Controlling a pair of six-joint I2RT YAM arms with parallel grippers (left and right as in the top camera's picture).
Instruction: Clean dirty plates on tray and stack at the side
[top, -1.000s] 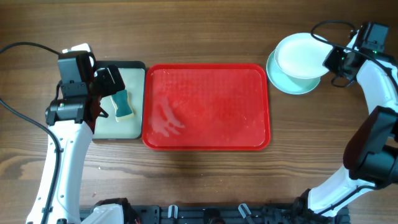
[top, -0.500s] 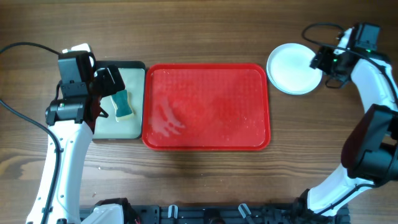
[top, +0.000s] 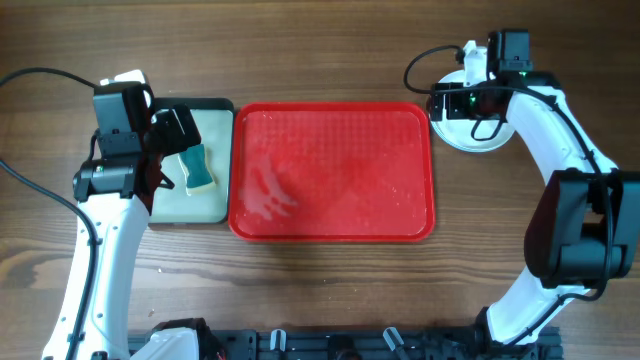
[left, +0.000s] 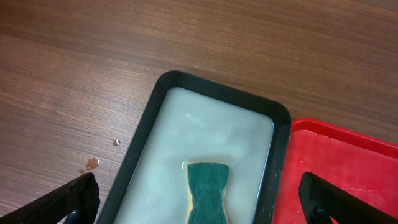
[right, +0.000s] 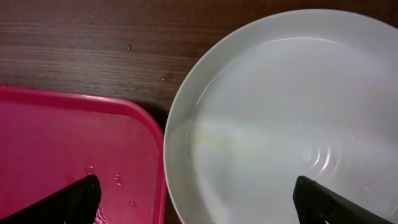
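Overhead: plates (top: 479, 141) under R end effector (top: 451, 101)

The table (top: 330, 50) is brown wood with dark lines running along it. On its left side sits a small tray (top: 178, 208) with a black rim and round corners. The inside of the small tray is pale, and it looks wet and shiny. A sponge (top: 197, 168) lies flat in it, a little right of the middle. The sponge is green on top and yellow at the edge, and it is thin in the middle. Two tiny drops (left: 92, 163) sit on the wood just left of the small tray.
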